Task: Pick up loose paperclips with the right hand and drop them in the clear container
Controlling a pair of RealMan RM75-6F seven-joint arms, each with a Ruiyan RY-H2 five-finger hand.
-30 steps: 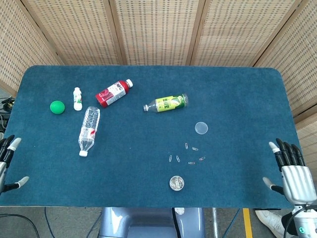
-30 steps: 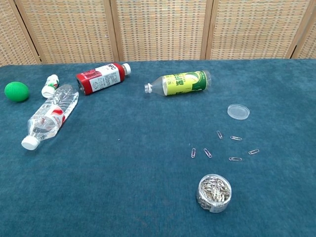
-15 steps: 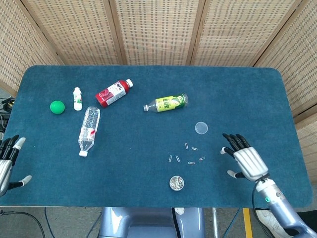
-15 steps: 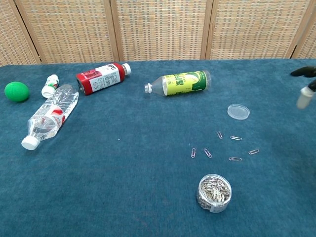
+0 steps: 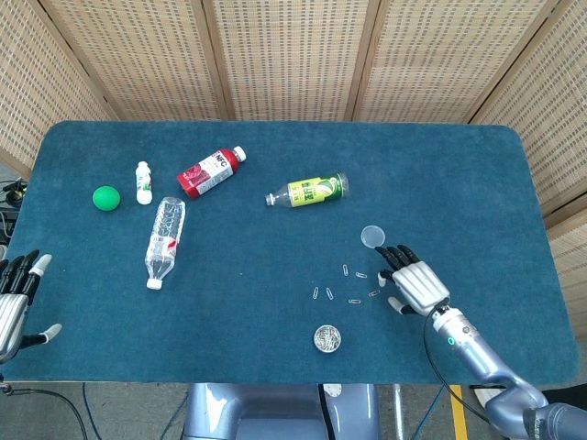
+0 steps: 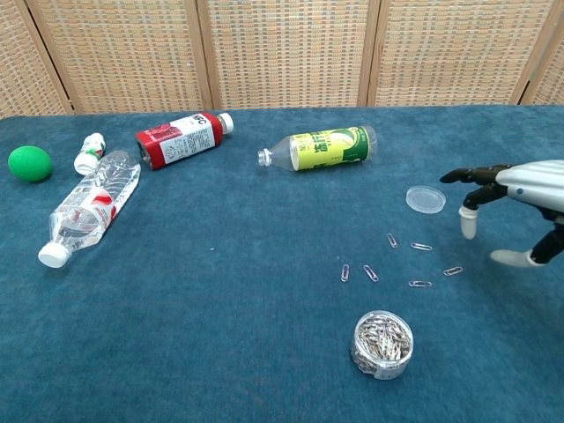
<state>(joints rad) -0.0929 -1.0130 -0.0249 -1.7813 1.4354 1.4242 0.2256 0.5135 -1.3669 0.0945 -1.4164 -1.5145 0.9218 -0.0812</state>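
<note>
Blue felt covers the long table (image 5: 440, 165), and everything lies flat on it in front of woven cane screens (image 5: 284, 55). Biggest of the lot is the clear plastic water bottle with a white cap (image 5: 164, 241), lying on its side toward the left. Just above it rests the red-labelled bottle with a white cap (image 5: 210, 171), and nearer the middle the uncapped bottle with a yellow-green label (image 5: 309, 192).

At the right, the robot's right hand (image 5: 415, 283) hovers low over the cloth, palm down, fingers spread apart and holding nothing; its white-tipped finger and thumb reach toward the loose clips. The left hand (image 5: 13, 302) sits at the far left edge of the table, fingers likewise apart and empty.

Over at the left lies a small green ball (image 5: 106, 197), with a little white bottle (image 5: 143, 181) just beside it.

Near the front edge stands the clear round container (image 6: 382, 343), already heaped with silvery clips. Its flat clear round lid (image 6: 426, 199) lies apart from it, farther back, close to the right hand's fingertips.

Between lid and container, the loose metal paperclips (image 6: 392, 262) are scattered on the cloth, one of them (image 6: 453, 270) lying just beside the right hand's thumb.
</note>
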